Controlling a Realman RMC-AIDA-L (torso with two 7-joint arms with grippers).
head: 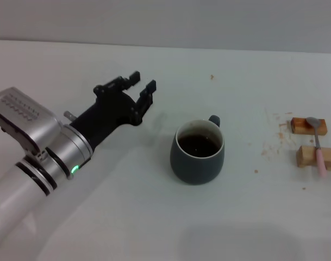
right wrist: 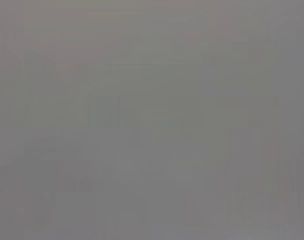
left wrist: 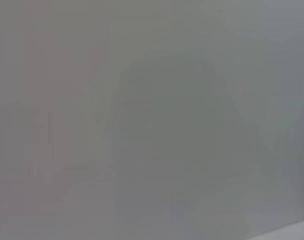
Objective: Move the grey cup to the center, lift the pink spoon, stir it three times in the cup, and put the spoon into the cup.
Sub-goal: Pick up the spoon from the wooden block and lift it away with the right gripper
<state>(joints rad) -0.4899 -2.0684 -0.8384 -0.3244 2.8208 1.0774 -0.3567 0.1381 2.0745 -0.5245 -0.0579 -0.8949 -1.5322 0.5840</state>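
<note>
While left end effector (head: 142, 86) hovers w/ fingers apart beside grey cup (head: 197, 152), a careless nudge could slosh liquid onto desk (head: 127, 217).

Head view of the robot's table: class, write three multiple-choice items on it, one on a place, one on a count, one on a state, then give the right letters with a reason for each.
1. Where does the pink spoon lie?
A. Inside the grey cup
B. Across the wooden blocks, on the robot's right
C. In the left gripper

2. How many wooden blocks are there?
A. One
B. Two
C. Four

3. What is the left gripper doing?
A. Open and holding nothing, to the left of the grey cup
B. Shut on the cup's handle
C. Shut on the spoon

Answers:
1 B: the spoon bridges the far block and the near block.
2 B: only those two blocks show.
3 A: its fingers stand apart with nothing between them, clear of the cup.
</note>
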